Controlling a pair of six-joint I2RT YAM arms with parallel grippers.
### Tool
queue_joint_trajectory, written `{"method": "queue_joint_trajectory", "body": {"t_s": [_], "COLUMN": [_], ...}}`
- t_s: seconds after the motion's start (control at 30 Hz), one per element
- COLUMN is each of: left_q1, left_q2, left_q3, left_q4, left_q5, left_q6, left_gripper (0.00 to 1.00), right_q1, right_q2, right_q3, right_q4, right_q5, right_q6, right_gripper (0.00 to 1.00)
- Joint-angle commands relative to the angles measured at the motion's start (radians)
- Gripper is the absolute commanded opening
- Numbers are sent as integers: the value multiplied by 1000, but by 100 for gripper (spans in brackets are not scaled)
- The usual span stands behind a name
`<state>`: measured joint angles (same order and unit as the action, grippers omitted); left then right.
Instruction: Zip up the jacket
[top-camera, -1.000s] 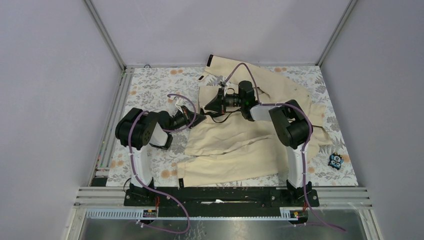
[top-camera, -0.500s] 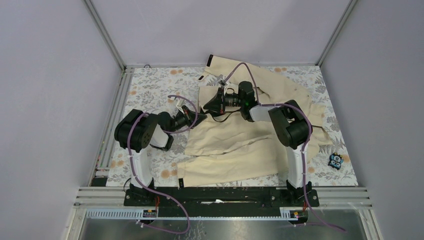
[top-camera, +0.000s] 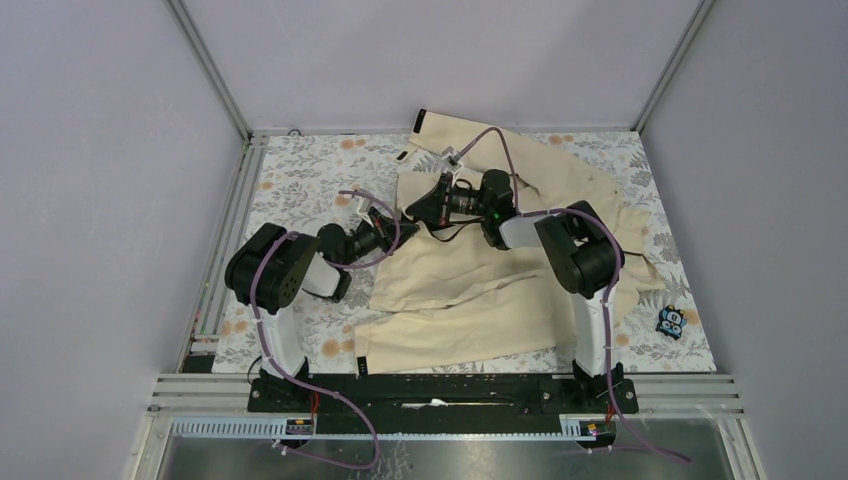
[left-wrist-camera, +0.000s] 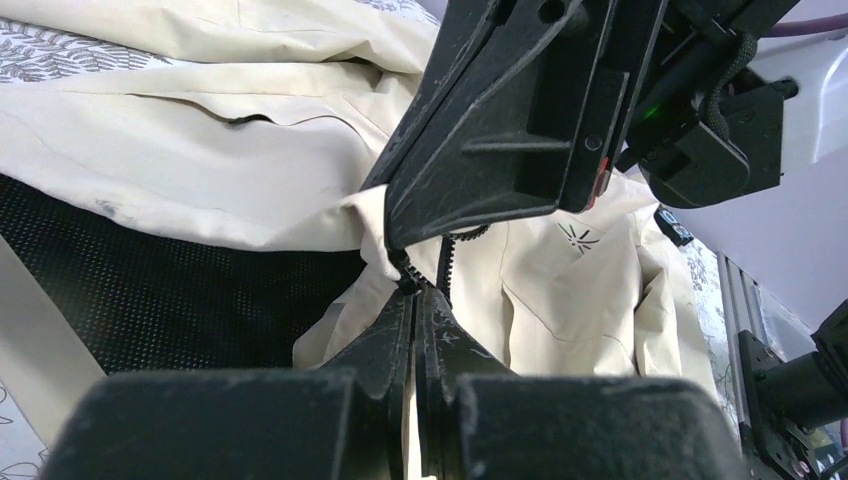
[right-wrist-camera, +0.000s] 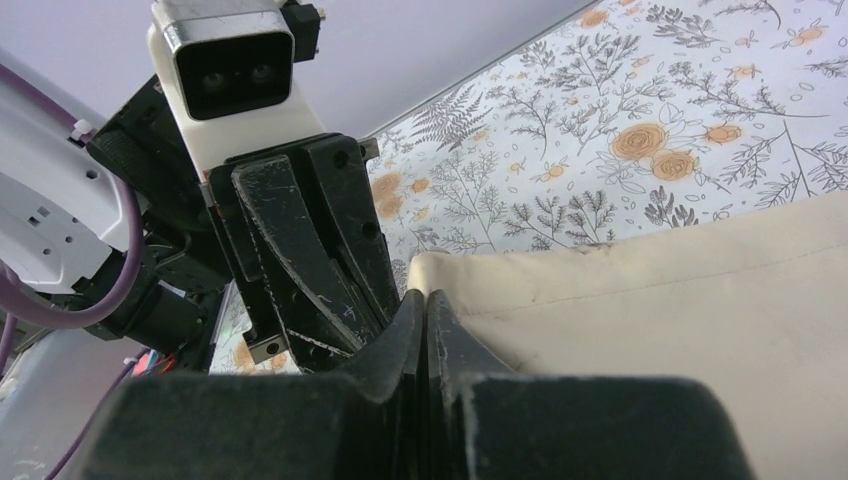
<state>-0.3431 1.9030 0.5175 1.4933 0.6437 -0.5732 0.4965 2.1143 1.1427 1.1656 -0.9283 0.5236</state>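
Note:
The cream-beige jacket (top-camera: 500, 280) lies spread over the floral table, dark mesh lining (left-wrist-camera: 150, 290) showing where the front is open. My left gripper (top-camera: 400, 230) is shut on the dark zipper (left-wrist-camera: 443, 262) at the fabric's edge, its fingertips (left-wrist-camera: 408, 300) pressed together. My right gripper (top-camera: 414, 213) is shut on the jacket's cream edge (right-wrist-camera: 620, 300) just above and facing the left one; it fills the upper left wrist view (left-wrist-camera: 500, 130). In the right wrist view the left gripper (right-wrist-camera: 300, 260) sits close behind my shut fingertips (right-wrist-camera: 435, 310).
A small blue and black object (top-camera: 672, 320) sits at the table's right front. Aluminium rails (top-camera: 225, 230) border the left side and the front. Grey walls close the cell. Purple cables loop over both wrists.
The left arm has risen slightly with the zipper in it. The right wrist has shifted a little up and left. Both grippers stay shut.

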Motion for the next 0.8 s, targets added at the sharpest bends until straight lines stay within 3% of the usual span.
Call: {"method": "queue_joint_trajectory", "body": {"t_s": [0.0,0.17,0.53,0.77], "left_q1": [-21,-7,59,59], "left_q2": [-40,-49,-17,-29], "left_q3": [17,-22,-31,-37], "left_q4": [113,113,111,111], "left_q5": [-20,-34,-69,-45], "left_q6": [20,19,-103,-105], "left_gripper": [0,0,0,7], "right_q1": [69,64,59,59], "right_q2": [-29,-33,-19,-5], "right_q3": [50,58,58,69], "right_q4": [31,-17,66,56], "right_q5": [-4,-3,-19,-13], "right_q6": [-27,-64,-5,-4], "right_gripper": [0,0,0,0]}}
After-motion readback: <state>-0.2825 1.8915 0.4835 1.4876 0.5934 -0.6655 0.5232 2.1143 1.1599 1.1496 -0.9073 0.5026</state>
